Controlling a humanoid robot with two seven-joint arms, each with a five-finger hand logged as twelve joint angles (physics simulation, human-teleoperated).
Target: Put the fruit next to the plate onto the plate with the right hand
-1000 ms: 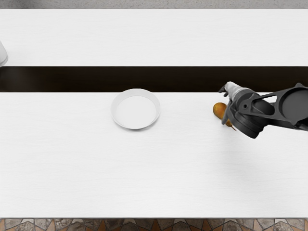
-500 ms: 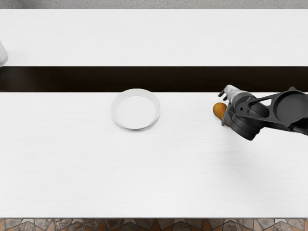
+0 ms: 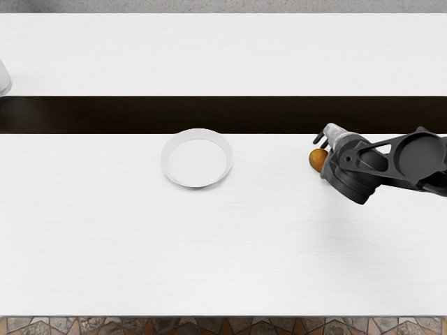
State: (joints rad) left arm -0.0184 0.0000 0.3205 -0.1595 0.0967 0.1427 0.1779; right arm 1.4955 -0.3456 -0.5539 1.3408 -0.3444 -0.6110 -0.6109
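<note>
The fruit (image 3: pixel 318 160) is a small orange-brown piece on the white table, right of the plate; only its left end shows. My right hand (image 3: pixel 327 155) comes in from the right edge and lies over the fruit, fingers curled around it. The hand's dark wrist hides the rest of the fruit. The white round plate (image 3: pixel 168 149) sits left of centre with nothing on it, well apart from the hand. My left arm does not show.
A dark gap (image 3: pixel 209 114) runs across the picture between the near table and a second white surface behind. A pale object (image 3: pixel 3 77) peeks in at the far left edge. The floor shows along the bottom edge.
The right hand has crept slightly left and settled closer over the fruit, covering more of it. The fruit and plate stay where they were.
</note>
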